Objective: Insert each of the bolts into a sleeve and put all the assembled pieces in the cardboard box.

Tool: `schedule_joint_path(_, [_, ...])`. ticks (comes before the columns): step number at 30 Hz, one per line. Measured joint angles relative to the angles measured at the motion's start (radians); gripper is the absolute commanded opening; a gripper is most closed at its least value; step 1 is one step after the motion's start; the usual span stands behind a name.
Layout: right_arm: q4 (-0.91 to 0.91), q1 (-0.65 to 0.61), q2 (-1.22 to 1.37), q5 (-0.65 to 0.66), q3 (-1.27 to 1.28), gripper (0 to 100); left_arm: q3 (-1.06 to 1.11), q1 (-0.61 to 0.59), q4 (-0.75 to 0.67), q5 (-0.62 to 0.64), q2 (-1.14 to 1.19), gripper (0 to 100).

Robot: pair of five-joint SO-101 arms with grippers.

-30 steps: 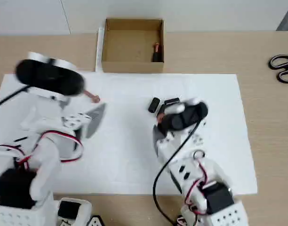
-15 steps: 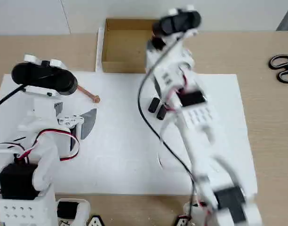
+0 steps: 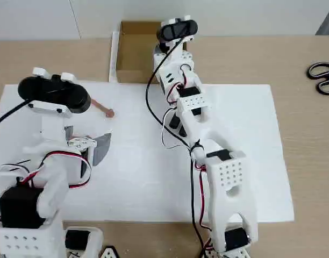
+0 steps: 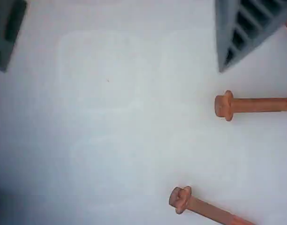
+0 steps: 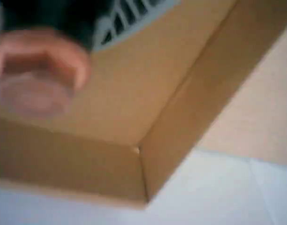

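The cardboard box (image 3: 133, 52) stands at the table's far edge. My right arm (image 3: 178, 64) stretches out over the box's right side. Its gripper (image 5: 64, 28) is shut on a black sleeve with a copper bolt (image 5: 35, 61) in it, just above the box floor (image 5: 134, 98). My left gripper (image 4: 113, 65) hangs open over the white mat, grey fingers (image 4: 246, 28) wide apart, also seen from above (image 3: 88, 144). Two loose copper bolts (image 4: 251, 105) (image 4: 200, 208) lie below it; one bolt (image 3: 102, 109) shows beside the left arm. Black sleeves (image 3: 174, 121) lie mid-mat, partly hidden by the right arm.
A white foam mat (image 3: 250, 134) covers the middle of the wooden table. Scissors (image 3: 321, 75) lie at the far right edge. The right arm's links and cables cross the mat from the near edge up to the box.
The right arm swung from mid-mat, near the sleeves, up to the box with the sleeved bolt. The left arm shifted only slightly.
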Motion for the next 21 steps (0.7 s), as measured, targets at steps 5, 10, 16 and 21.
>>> schedule_joint_path(5, [-0.005,0.015,0.083,0.000,-0.055,6.1,0.000,0.000,0.000,0.000,0.000,27])
schedule_joint_path(10, [-0.006,0.037,0.140,0.000,-0.083,18.1,0.000,0.000,0.000,0.000,0.000,27])
schedule_joint_path(16, [-0.009,0.037,0.150,0.000,-0.097,16.9,0.000,0.000,0.002,0.000,0.000,27])
schedule_joint_path(21, [0.018,0.035,0.127,0.000,-0.097,17.0,0.000,0.000,0.002,0.000,0.000,27])
